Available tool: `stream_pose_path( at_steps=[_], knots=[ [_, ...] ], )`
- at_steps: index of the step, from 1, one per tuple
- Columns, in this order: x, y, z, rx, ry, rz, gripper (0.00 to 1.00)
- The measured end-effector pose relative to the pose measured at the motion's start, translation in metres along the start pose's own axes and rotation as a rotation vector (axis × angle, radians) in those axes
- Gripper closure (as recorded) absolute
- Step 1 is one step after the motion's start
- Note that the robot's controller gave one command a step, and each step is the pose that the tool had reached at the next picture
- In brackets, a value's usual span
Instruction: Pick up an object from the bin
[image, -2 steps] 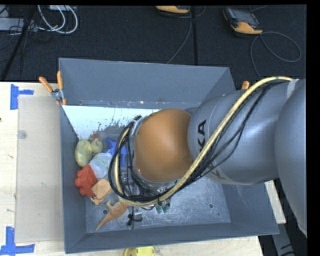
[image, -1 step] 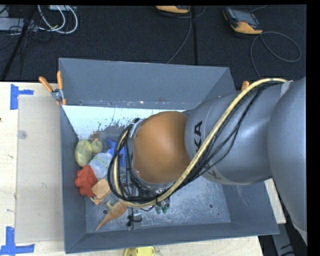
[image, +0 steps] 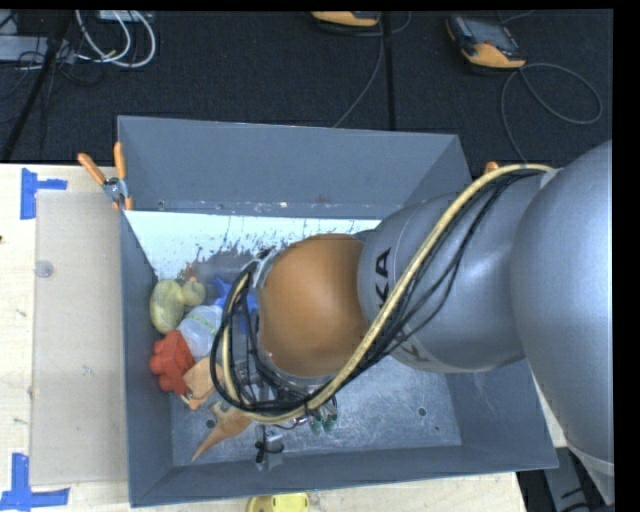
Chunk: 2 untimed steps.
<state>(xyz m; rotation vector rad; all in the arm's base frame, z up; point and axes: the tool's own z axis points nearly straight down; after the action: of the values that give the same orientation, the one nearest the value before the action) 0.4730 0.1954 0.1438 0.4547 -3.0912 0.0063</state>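
Well, your arm (image: 480, 290) reaches in from the right and bends down into the grey bin (image: 300, 175). Its round orange cover (image: 305, 305) sits over the middle of the bin. Yellow and black cables (image: 235, 350) loop round the cover's left side. Under the cover, near the bin's front wall, a small dark bit of the pincer (image: 266, 448) pokes out. The cover hides most of it, so you cannot tell if the pincer is released or clenched, or if it is grasping anything.

The thing nearest to the pincer is a pointy orange-brown piece (image: 222, 430). It lies flat on the bin floor in the front left part, just beside the pincer. Its thin tip points to the front left corner. You cannot tell if the two touch.

The other things lie in a small heap by the left wall. At the back is a yellow-green toy (image: 172, 303). A red lump (image: 172, 358) lies in front of it. Between them and the cables is a pale blue and white thing (image: 203, 325), with a blue thing (image: 222, 292) just behind it. A light orange thing (image: 200, 380) lies next to the red lump, partly under the cables.
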Motion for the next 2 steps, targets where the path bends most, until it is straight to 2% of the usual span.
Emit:
stream_pose_path(
  at_steps=[1, 2],
  knots=[
    [-0.009, 0.003, -0.001, -0.001, -0.021, -0.123, 0.00],
    [-0.020, 0.005, 0.073, 0.000, 0.000, -0.118, 1.00]
  ],
)
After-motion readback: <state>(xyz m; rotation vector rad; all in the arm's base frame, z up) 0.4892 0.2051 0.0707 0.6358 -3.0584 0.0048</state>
